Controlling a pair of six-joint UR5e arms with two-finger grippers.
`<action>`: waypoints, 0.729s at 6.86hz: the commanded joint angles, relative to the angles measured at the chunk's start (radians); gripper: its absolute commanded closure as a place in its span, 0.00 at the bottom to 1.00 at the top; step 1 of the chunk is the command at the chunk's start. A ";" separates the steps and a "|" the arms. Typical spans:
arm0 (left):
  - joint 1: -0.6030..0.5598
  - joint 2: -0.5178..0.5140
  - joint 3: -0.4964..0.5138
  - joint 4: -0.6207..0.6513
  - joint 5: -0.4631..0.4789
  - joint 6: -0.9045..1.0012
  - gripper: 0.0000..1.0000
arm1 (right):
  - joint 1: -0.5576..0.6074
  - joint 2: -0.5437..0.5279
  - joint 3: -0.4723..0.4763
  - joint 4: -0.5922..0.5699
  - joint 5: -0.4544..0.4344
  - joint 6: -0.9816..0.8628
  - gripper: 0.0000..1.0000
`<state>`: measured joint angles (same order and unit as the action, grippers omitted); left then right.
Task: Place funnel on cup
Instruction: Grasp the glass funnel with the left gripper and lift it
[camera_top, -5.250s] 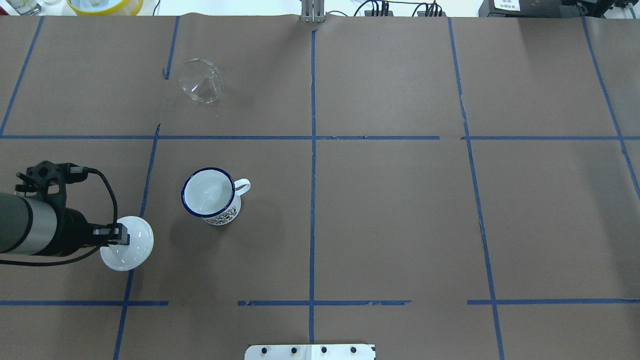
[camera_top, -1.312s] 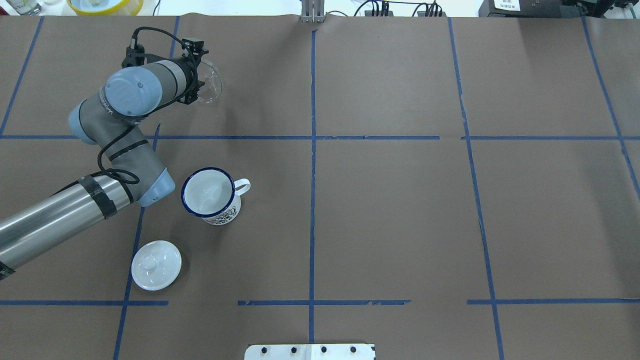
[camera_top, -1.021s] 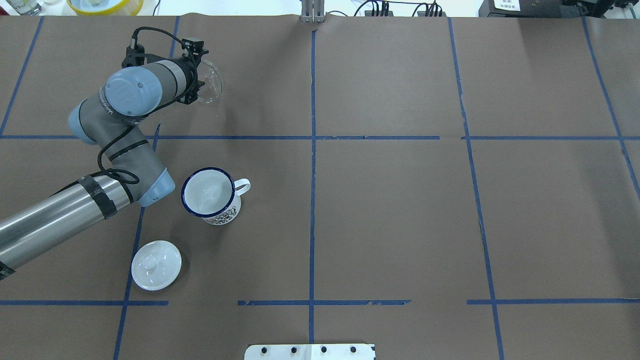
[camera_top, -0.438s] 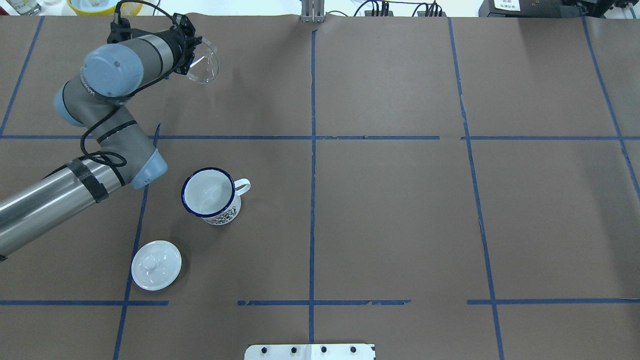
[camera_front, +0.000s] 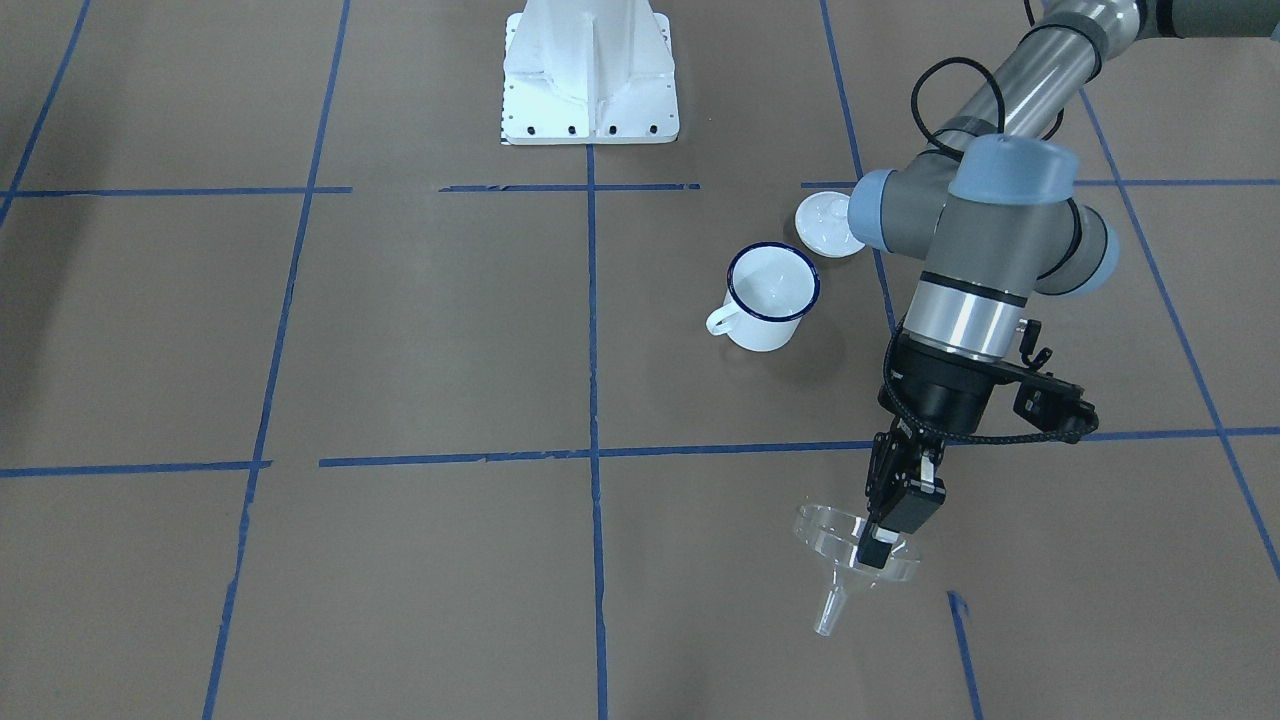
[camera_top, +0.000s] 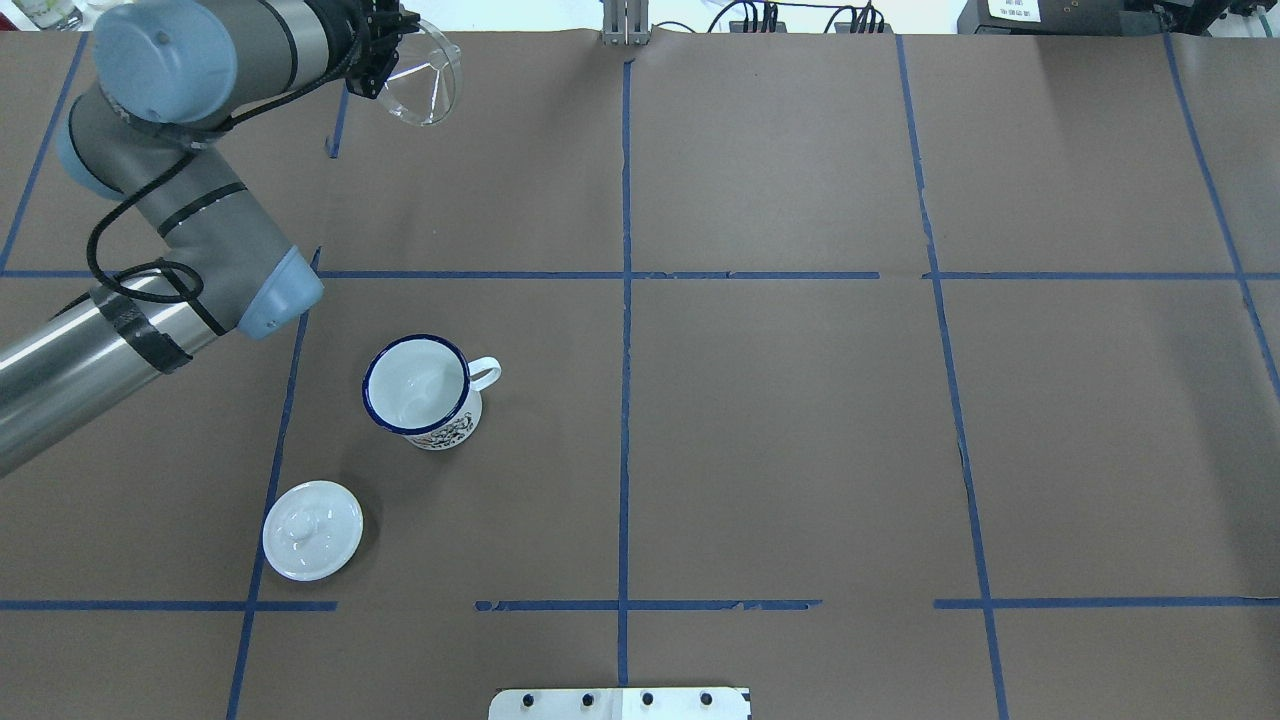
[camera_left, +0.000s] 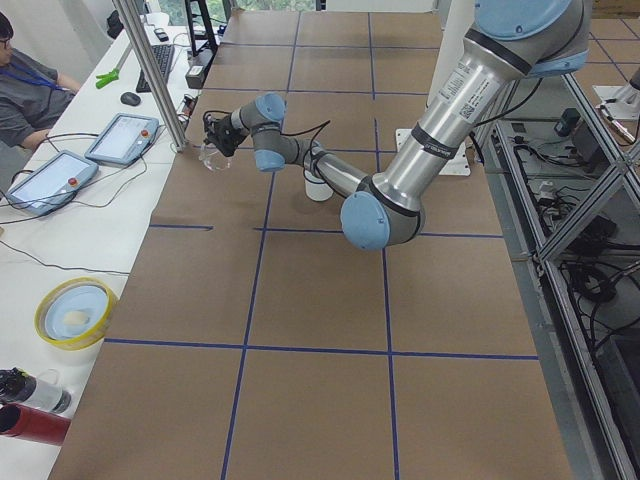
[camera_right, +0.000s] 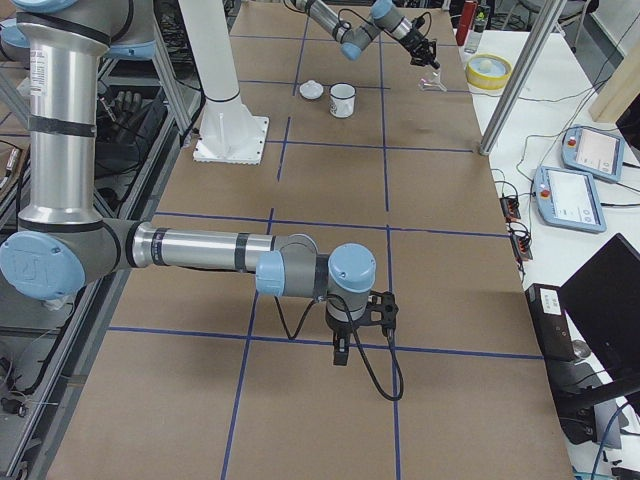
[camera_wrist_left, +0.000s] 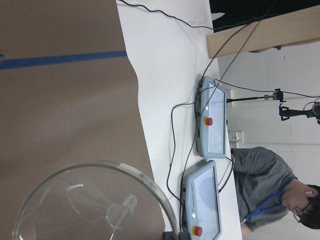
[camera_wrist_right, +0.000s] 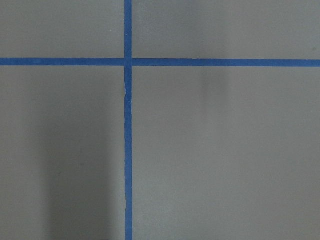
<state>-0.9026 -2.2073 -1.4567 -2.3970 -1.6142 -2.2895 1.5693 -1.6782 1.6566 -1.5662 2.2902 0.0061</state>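
The clear funnel (camera_front: 838, 541) hangs in the air at the far left of the table, spout tilted down and outward. My left gripper (camera_front: 878, 548) is shut on its rim. In the overhead view the funnel (camera_top: 428, 82) is at the top edge next to the left gripper (camera_top: 385, 60), and it fills the bottom of the left wrist view (camera_wrist_left: 90, 200). The white cup with the blue rim (camera_top: 418, 390) stands upright and empty nearer the robot, also seen from the front (camera_front: 772, 297). My right gripper (camera_right: 341, 352) shows clearly only in the exterior right view, low over the paper; I cannot tell if it is open.
A round white knobbed lid (camera_top: 312, 516) lies flat near the cup, between it and the robot. The robot's white base (camera_front: 590, 75) stands at the table's middle edge. Control tablets (camera_left: 60, 170) and a yellow-rimmed bowl (camera_left: 75, 310) sit on the white bench past the far edge.
My left arm put down the lid, went to the funnel, closed on its rim and has lifted it off the paper, carrying it up.
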 joint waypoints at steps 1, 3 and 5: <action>-0.016 0.000 -0.289 0.353 -0.120 0.126 1.00 | 0.000 0.000 0.000 0.000 0.000 0.000 0.00; -0.016 -0.031 -0.495 0.743 -0.269 0.278 1.00 | 0.000 0.000 0.000 0.000 0.000 0.000 0.00; -0.012 -0.127 -0.534 1.102 -0.379 0.449 1.00 | 0.000 0.000 0.000 0.000 0.000 0.000 0.00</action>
<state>-0.9174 -2.2863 -1.9657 -1.4904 -1.9162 -1.9432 1.5693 -1.6782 1.6567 -1.5662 2.2902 0.0062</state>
